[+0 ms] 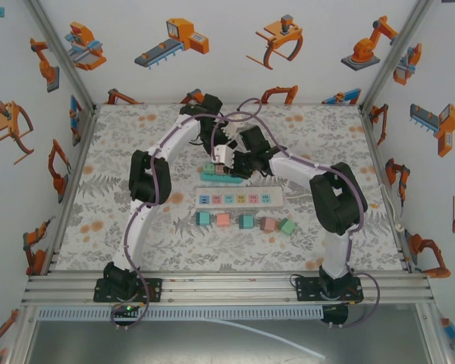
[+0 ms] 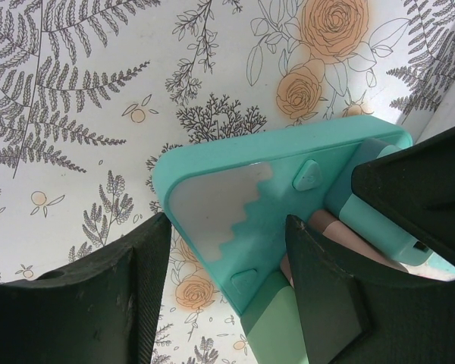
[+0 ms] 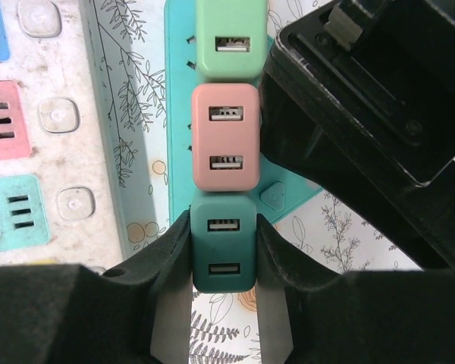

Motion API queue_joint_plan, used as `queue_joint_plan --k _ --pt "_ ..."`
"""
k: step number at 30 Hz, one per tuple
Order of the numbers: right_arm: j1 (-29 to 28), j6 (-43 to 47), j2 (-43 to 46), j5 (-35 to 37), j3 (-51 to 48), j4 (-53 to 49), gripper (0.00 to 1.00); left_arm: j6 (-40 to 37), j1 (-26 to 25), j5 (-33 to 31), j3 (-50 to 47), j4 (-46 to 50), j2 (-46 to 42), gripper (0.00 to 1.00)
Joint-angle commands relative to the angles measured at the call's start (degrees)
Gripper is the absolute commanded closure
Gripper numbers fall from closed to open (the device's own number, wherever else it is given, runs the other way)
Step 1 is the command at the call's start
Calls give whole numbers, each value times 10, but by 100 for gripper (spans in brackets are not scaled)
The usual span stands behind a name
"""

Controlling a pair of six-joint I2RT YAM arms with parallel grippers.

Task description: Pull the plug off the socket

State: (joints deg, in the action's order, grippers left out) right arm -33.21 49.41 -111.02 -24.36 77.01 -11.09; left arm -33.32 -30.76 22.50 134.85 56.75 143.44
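The dark teal plug (image 3: 223, 246) sits at the end of the teal socket strip (image 3: 178, 114), beside a pink plug (image 3: 225, 136). The right pincer (image 3: 224, 231) is clenched on its flanks for a straight pull. The left pincer (image 2: 226, 258) straddles that end, likely pinning the strip to the table (image 2: 76, 114); whether it clamps, I cannot tell

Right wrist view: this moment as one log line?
right gripper: shut on dark teal plug | plug: in strip | left gripper: at strip end
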Motion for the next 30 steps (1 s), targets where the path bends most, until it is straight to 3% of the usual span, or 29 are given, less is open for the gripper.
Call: queue_joint_plan --k 1,10,16,21,30 --pt "-7 13 -1 -6 44 -29 78 -27 -8 -46 -12 12 44 42" --pt "-6 -43 8 -15 73 -22 81 -30 -14 -85 -11 12 65 42" --pt "-28 43 28 60 26 -4 82 -4 -13 -102 -6 1 72 43" --pt "-33 47 50 98 4 28 82 4 -12 -134 5 4 81 44" --pt "-16 -33 62 41 12 26 83 8 -13 -139 6 0 81 45"
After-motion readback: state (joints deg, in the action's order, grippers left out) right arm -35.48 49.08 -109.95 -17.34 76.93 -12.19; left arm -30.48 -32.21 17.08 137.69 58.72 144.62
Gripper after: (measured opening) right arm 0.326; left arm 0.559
